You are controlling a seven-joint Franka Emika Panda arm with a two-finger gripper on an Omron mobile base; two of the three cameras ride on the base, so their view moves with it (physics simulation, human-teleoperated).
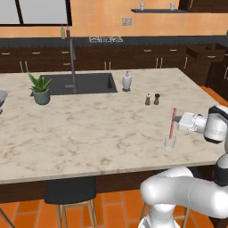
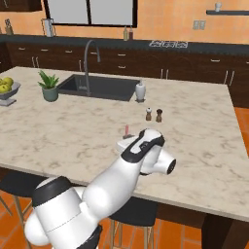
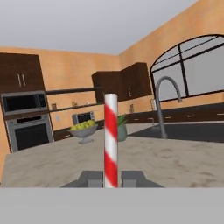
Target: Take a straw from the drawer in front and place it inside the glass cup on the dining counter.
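The red and white striped straw (image 1: 172, 123) stands upright in my gripper (image 1: 175, 119), which is shut on it from the right. Its lower end reaches the rim of the clear glass cup (image 1: 170, 143), near the front right corner of the marble dining counter (image 1: 89, 129). Whether the end is inside the cup I cannot tell. In the hand view the straw (image 3: 110, 140) rises between the two fingertips (image 3: 91, 178). In the right base view only the straw's top (image 2: 127, 129) pokes above my arm, which hides the cup. An open dark drawer (image 1: 204, 52) juts from the far right cabinets.
Two pepper shakers (image 1: 152, 99) stand behind the cup. A soap dispenser (image 1: 127, 81), the sink (image 1: 84, 83) with its tall faucet (image 1: 72, 67) and a potted plant (image 1: 41, 89) lie further back left. A fruit bowl (image 2: 6, 90) sits at the left edge. A black stool (image 1: 70, 191) stands below the counter's front.
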